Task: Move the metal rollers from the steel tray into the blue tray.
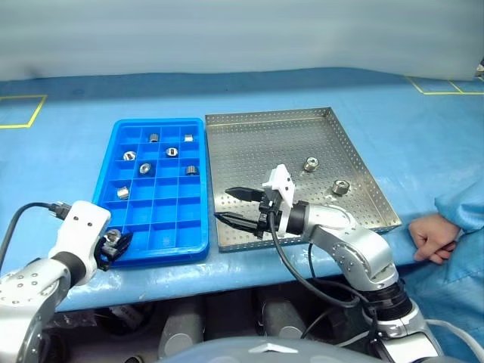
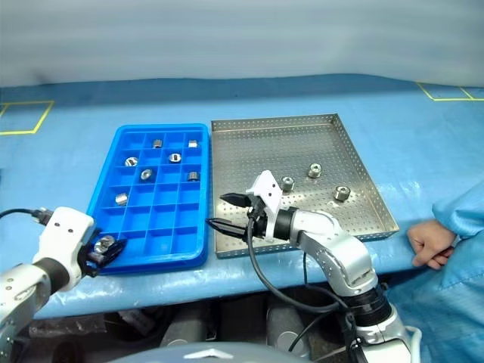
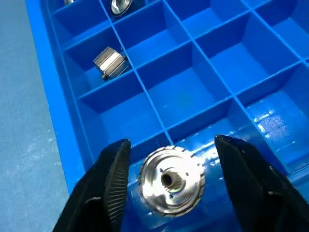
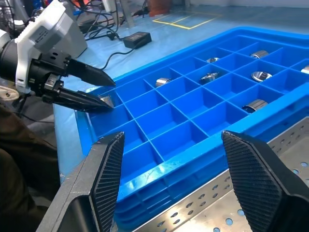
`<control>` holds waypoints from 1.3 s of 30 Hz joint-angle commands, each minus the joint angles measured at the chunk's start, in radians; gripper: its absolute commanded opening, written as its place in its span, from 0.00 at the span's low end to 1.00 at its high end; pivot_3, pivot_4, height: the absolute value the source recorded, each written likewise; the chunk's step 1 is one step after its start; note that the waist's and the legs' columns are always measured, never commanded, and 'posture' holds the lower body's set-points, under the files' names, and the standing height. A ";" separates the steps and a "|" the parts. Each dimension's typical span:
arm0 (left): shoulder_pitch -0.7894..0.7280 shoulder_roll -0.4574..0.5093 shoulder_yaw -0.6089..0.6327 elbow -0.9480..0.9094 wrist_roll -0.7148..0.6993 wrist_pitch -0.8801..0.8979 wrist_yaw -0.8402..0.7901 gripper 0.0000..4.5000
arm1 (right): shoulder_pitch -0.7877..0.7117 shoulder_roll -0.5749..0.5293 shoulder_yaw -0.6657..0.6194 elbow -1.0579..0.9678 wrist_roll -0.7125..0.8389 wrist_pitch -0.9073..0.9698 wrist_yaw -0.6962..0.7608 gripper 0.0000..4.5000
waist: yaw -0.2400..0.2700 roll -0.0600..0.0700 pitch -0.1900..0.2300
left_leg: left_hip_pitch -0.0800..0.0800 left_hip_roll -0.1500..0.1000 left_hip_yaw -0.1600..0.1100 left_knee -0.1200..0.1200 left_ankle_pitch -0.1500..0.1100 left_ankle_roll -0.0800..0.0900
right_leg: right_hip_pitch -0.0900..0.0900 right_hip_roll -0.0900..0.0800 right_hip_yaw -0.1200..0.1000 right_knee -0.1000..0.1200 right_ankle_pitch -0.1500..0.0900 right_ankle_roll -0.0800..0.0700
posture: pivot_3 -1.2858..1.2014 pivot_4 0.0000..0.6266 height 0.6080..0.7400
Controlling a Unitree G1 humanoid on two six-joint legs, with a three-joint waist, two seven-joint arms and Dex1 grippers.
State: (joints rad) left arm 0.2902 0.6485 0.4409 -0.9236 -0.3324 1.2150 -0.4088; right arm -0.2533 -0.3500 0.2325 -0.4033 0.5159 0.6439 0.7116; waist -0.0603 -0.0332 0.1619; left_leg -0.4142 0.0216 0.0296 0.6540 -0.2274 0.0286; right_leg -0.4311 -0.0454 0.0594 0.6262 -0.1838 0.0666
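Note:
The blue tray (image 1: 198, 189) lies left of the steel tray (image 1: 257, 151). Three metal rollers (image 2: 314, 171) rest on the steel tray's right half. Several more rollers (image 1: 144, 167) sit in the blue tray's far cells. My left gripper (image 1: 115, 242) is at the blue tray's near-left corner cell. Its fingers (image 3: 113, 183) stand open on either side of one roller (image 3: 169, 181), with a gap on each side. My right gripper (image 1: 224, 204) hovers open and empty over the steel tray's near-left part, pointing toward the blue tray.
A person's hand (image 1: 427, 236) with a blue sleeve rests on the table just past the steel tray's near-right corner. A blue cloth (image 1: 91, 98) covers the table. Yellow tape marks (image 1: 23, 113) lie at the far left and far right.

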 commanded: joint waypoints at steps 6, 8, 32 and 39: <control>-0.162 -0.053 0.002 0.022 -0.092 -0.077 -0.043 0.95 | 0.000 -0.006 -0.042 -0.023 -0.017 -0.007 -0.066 0.76 | -0.002 -0.001 0.000 | -0.001 0.000 0.000 0.000 0.000 0.000 | 0.001 0.000 -0.001 0.000 0.000 0.000 | 0.49 0.24 1.00; -0.214 -0.078 -0.023 0.037 -0.114 -0.100 -0.039 0.95 | 0.004 -0.009 -0.045 -0.029 -0.026 -0.008 -0.079 0.76 | -0.006 0.000 0.000 | -0.001 0.000 0.000 0.000 0.000 0.000 | 0.002 0.000 -0.001 0.000 0.000 0.000 | 0.48 0.24 1.00; -1.068 -0.466 -0.654 1.365 0.184 -0.722 -0.143 0.95 | 0.183 -0.064 -0.127 -0.224 -0.289 0.078 -0.394 0.76 | -0.235 0.002 -0.002 | -0.006 -0.011 0.000 0.007 -0.003 0.008 | 0.002 0.001 0.008 0.001 0.003 0.020 | 0.33 0.24 1.00; -1.081 -0.486 -0.643 1.472 0.229 -0.762 -0.129 0.95 | 0.207 -0.037 -0.118 -0.227 -0.305 0.075 -0.418 0.76 | -0.345 0.002 -0.002 | -0.004 -0.010 0.000 0.007 -0.003 0.009 | 0.004 0.000 0.011 0.001 0.003 0.023 | 0.32 0.24 1.00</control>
State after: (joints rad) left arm -0.7687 0.1657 -0.2149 0.5521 -0.1146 0.4802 -0.5435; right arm -0.0490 -0.3934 0.1209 -0.5928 0.2178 0.7298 0.3014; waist -0.4051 -0.0315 0.1595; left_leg -0.4173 0.0118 0.0298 0.6610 -0.2307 0.0372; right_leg -0.4268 -0.0454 0.0702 0.6271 -0.1810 0.0902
